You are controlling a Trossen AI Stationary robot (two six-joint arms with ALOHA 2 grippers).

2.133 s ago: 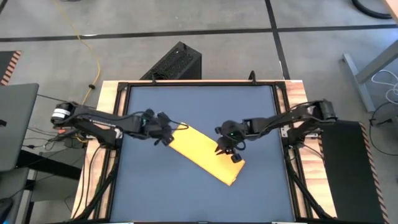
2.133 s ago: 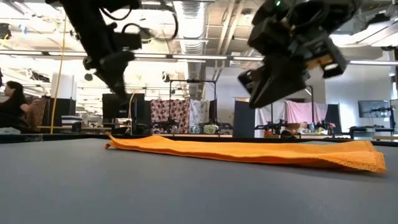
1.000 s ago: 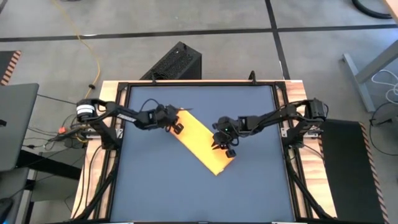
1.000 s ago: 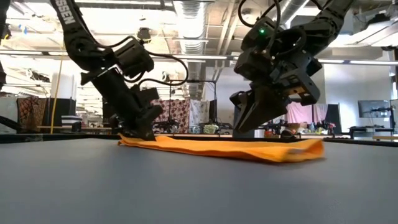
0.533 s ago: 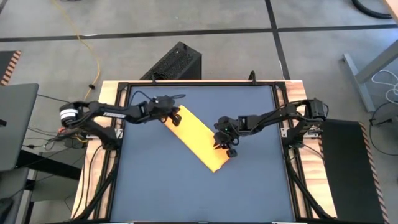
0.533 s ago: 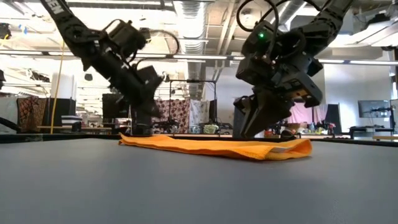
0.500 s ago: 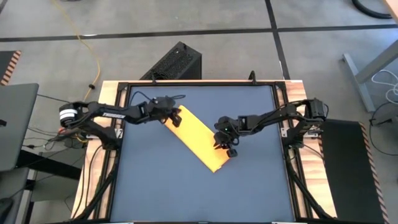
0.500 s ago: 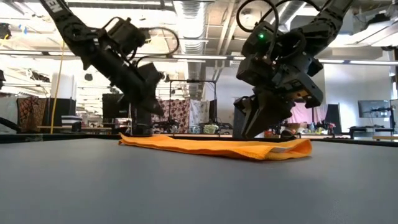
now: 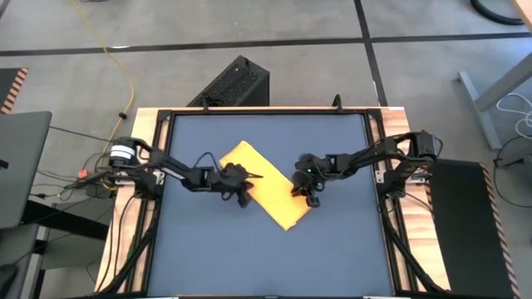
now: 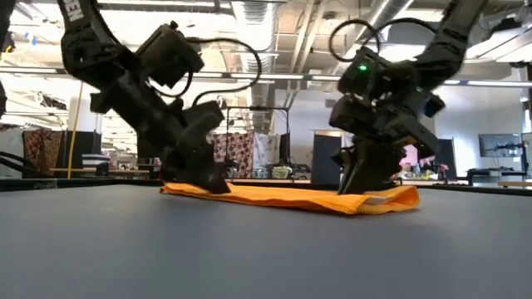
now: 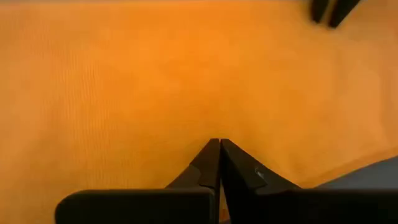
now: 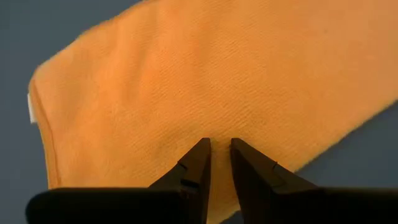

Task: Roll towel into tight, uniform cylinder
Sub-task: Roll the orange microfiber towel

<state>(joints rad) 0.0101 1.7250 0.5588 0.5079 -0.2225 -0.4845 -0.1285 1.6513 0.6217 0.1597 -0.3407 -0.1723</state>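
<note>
Your two dark arms meet over the bright yellow folded towel [image 9: 266,187], which lies flat as a slanted strip near the middle of the dark blue-grey table [image 9: 332,257]. Your left gripper [image 9: 243,196] presses down at the strip's left edge, its jaws fully together and nothing between them. Your right gripper [image 9: 310,193] sits at the opposite long edge, its fingertips [image 12: 200,149] a narrow gap apart, tips on the cloth; whether they pinch any fabric cannot be told.
</note>
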